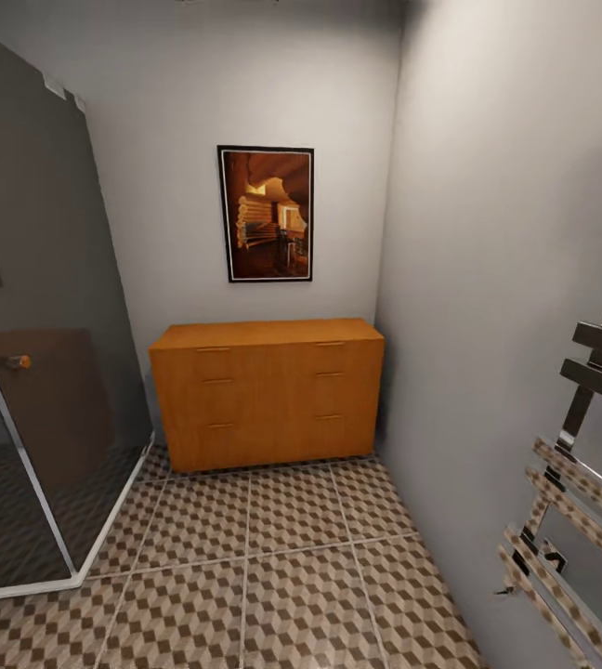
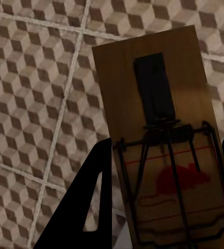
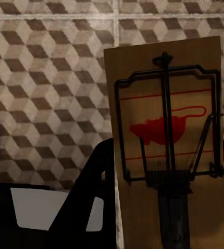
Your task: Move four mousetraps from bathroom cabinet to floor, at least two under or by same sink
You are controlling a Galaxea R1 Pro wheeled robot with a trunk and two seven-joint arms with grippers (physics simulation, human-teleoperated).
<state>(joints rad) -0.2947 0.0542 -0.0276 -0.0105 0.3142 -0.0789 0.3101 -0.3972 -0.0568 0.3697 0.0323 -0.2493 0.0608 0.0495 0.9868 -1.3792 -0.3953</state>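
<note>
Facing the cabinet (image 1: pixel 266 390) at 12 o'clock, both grippers' fingers pinch a mousetrap (left (image 2: pixel 164 150), right (image 3: pixel 169 145)) above the bathroom floor (image 1: pixel 245 576). Risk: a loose edge grip could drop one.

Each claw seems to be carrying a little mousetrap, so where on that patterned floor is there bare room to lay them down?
The widest free patch of the bathroom floor lies between the cabinet front, the glass shower screen and the grey wall. It gets tighter near the chrome towel rail. Both mousetraps hang over bare tiles.
</note>
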